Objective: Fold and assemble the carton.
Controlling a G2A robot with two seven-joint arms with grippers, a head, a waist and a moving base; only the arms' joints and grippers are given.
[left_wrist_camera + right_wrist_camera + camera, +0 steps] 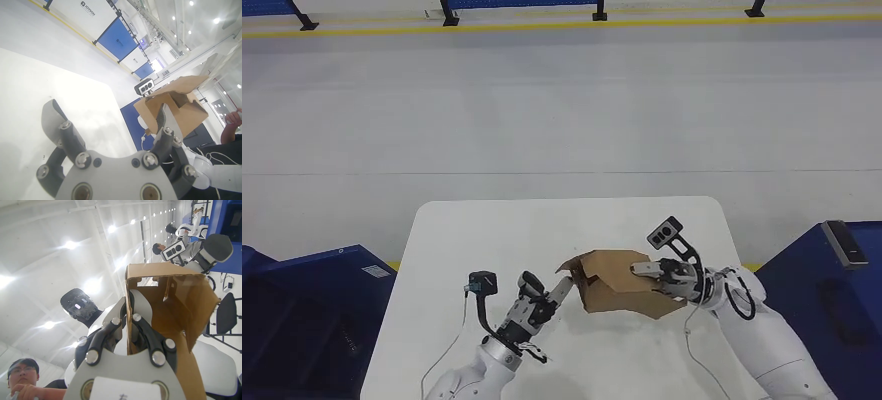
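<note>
brown corrugated cardboard, half formed: the carton (622,284) is over the near right part of the white table (542,225), tilted, its open mouth turned toward the left gripper (547,297); whether its underside rests on the tabletop i cannot tell; one flap (572,266) sticks out loose at the mouth, and from the left wrist view the carton (147,111) shows an upper panel raised above the opening and smaller flaps bent inward; from the right wrist view the carton (189,302) is seen from inside, walls standing squared, with rough torn-looking edges along the rim.

the right gripper (667,270) is at the carton's right side; in its own view the right gripper (128,317) is pinched narrow on one cardboard wall, a finger on each face; the left gripper (109,115) is spread wide and holds nothing, one fingertip just beside the loose flap; contact there is not clear.

the carton is nearer the table's right edge than the left, with the right gripper between it and that edge; a broad stretch of white tabletop lies between the carton and the far edge, and more to the left behind the left gripper; a blue bin (302,300) stands beside the table's left edge and another blue bin (827,290) beside the right.
</note>
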